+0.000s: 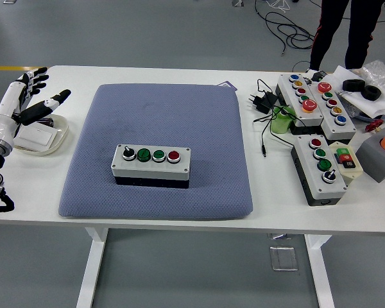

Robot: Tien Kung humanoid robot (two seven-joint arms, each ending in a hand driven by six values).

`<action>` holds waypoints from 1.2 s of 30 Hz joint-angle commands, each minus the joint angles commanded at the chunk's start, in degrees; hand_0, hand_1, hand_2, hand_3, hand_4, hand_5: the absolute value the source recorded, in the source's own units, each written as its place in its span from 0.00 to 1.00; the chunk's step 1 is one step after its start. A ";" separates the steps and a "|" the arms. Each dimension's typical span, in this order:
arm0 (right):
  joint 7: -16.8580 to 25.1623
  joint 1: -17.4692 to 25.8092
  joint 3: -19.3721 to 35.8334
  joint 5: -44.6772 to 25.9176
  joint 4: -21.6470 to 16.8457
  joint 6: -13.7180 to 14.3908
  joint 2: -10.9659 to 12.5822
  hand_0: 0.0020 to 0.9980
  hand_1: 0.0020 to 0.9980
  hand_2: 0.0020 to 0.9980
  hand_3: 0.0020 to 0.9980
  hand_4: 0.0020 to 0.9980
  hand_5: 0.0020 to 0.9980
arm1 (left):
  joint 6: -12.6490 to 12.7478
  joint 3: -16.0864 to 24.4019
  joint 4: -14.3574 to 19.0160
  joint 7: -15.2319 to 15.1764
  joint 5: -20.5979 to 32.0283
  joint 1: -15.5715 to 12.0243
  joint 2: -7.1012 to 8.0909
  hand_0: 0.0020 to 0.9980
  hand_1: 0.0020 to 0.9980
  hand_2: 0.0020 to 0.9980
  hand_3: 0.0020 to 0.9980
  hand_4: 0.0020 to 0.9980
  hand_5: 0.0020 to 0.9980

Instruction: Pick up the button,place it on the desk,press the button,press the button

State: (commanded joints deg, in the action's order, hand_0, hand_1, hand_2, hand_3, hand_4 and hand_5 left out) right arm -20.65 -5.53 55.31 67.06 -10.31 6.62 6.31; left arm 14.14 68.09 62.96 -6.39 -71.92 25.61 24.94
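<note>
A grey button box lies on the blue-grey mat in the middle of the table. It carries a black selector knob, two green buttons and a red button in a row. My left hand is at the table's left edge, well left of the box, above a white dish. Its fingers are spread, the thumb points right, and it holds nothing. My right hand is out of view.
Several more button boxes lie at the right, one near the front. Black cables and a charger, a grey block with an orange part and plastic bags sit there too. A person's legs stand beyond the far right corner.
</note>
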 joint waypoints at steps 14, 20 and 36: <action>0.15 -0.13 -0.55 -0.79 0.00 0.10 0.19 0.63 0.55 0.63 0.57 0.31 0.26 | -0.87 -0.44 -0.57 -1.26 10.37 -0.08 0.16 0.91 0.92 0.97 1.00 0.92 1.00; 0.10 -0.11 -0.03 -0.05 0.00 0.05 0.18 0.63 0.55 0.63 0.57 0.31 0.26 | -3.53 -0.17 -0.42 -0.84 14.72 -0.49 0.00 0.90 0.92 1.00 1.00 0.88 1.00; -0.16 -0.38 -0.56 0.30 0.00 -0.24 0.48 0.63 0.55 0.63 0.57 0.31 0.26 | -6.14 0.23 -0.54 -1.16 23.50 -1.07 0.38 0.83 0.91 1.00 1.00 0.81 1.00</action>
State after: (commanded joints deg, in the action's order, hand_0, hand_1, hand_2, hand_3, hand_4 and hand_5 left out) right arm -20.81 -5.91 54.75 67.36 -10.31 6.38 6.80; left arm 8.00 68.32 62.43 -7.54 -48.42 24.54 25.32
